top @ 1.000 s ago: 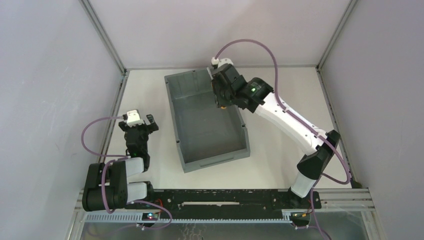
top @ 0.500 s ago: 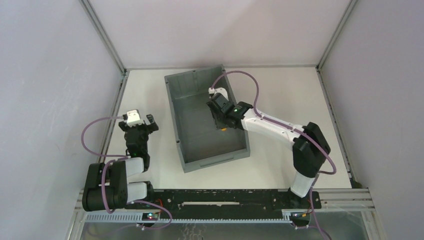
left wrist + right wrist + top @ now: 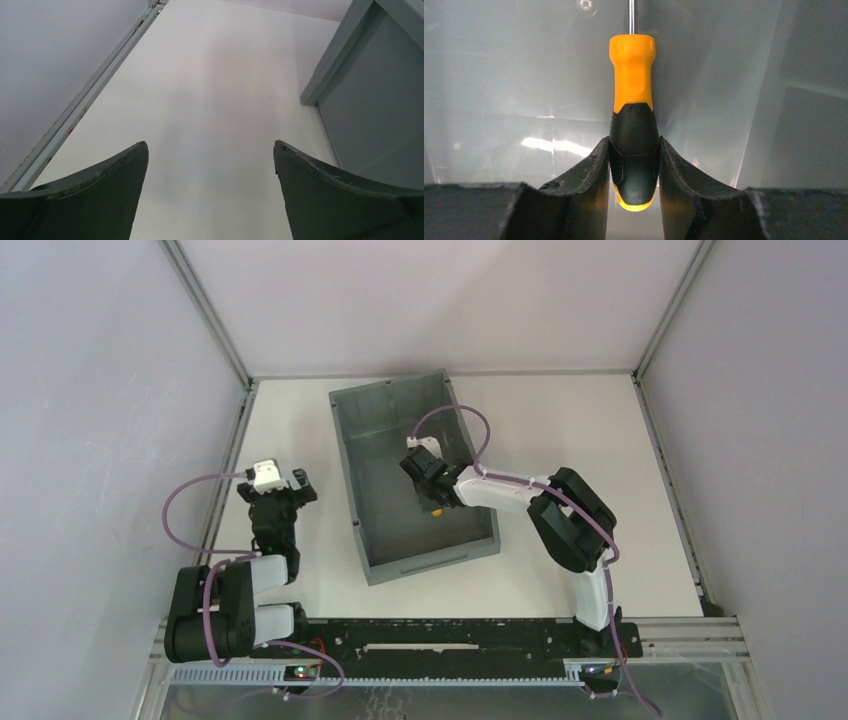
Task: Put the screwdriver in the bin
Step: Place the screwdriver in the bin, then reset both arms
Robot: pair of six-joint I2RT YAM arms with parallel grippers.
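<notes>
While I am monitoring from the remote station, the white worktop (image 3: 560, 420) is carrying the grey bin (image 3: 388, 398), which is sitting near the middle with its lower, cut-away end facing the arm bases. The right arm (image 3: 500, 490) is reaching leftward over the bin's right wall, and its wrist is hanging inside the bin's outline in the overhead view. The left arm (image 3: 265, 570) is lying folded on the left side of the worktop, apart from the bin.

The left jaws are standing wide open and gripping nothing. In the left wrist view I am seeing only bare worktop between the two dark fingers (image 3: 115, 175), with the bin's outer wall (image 3: 370, 90) rising to the right.

The right jaws are pressing in on the screwdriver (image 3: 632, 100) and pinching the black part of its handle from both sides. The orange-yellow butt is poking out beneath the fingers (image 3: 589, 175), toward the camera. The orange-yellow neck and the thin silver shaft are pointing away from it and running off the top of the frame. The grey inner surfaces of the bin (image 3: 499, 75) are filling that view behind the tool, so the screwdriver (image 3: 436, 508) is hanging within the bin, gripped. I cannot tell whether its tip is touching the floor.
</notes>
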